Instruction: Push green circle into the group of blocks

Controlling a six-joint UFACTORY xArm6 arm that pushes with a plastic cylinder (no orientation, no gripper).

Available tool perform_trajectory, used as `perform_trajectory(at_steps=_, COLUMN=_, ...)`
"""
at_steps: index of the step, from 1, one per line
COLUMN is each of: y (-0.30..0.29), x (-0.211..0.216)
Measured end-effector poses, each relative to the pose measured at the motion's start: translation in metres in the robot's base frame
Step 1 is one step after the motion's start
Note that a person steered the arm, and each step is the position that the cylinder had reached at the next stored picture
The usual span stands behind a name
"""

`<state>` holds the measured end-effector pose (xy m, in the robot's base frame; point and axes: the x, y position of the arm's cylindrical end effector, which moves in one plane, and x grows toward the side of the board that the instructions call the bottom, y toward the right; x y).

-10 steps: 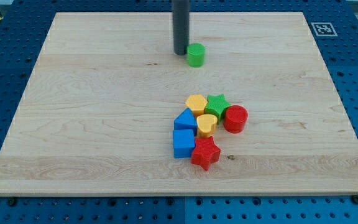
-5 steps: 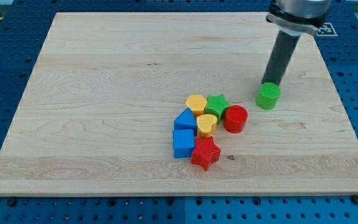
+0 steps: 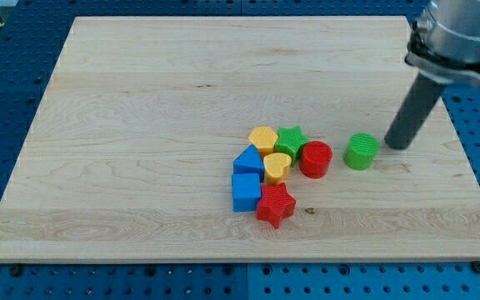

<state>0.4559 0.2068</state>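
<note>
The green circle (image 3: 361, 152) lies on the wooden board, a short gap to the right of the group of blocks. My tip (image 3: 397, 146) rests just right of the green circle, close to it. The group holds a red circle (image 3: 315, 158), a green star (image 3: 290, 140), a yellow hexagon (image 3: 263, 138), a yellow heart (image 3: 277, 167), two blue blocks (image 3: 248, 160) (image 3: 245, 192) and a red star (image 3: 275, 205). The red circle is the group's block nearest the green circle.
The wooden board (image 3: 140, 125) sits on a blue pegboard table. A black-and-white marker tag (image 3: 432, 38) is at the board's top right corner. The board's right edge lies a little right of my tip.
The green circle moved from the top middle to the right and down, now level with the red circle. My tip went from the circle's left, to above it, to its right.
</note>
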Motion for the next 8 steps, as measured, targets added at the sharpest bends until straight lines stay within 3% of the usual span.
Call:
perform_trajectory(at_steps=1, y=-0.012, x=-0.009)
perform_trajectory(at_steps=3, y=-0.012, x=0.056)
perform_trajectory(at_steps=4, y=0.001, x=0.056)
perform_trajectory(at_steps=5, y=-0.001, x=0.017)
perform_trajectory(at_steps=8, y=-0.059, x=0.025)
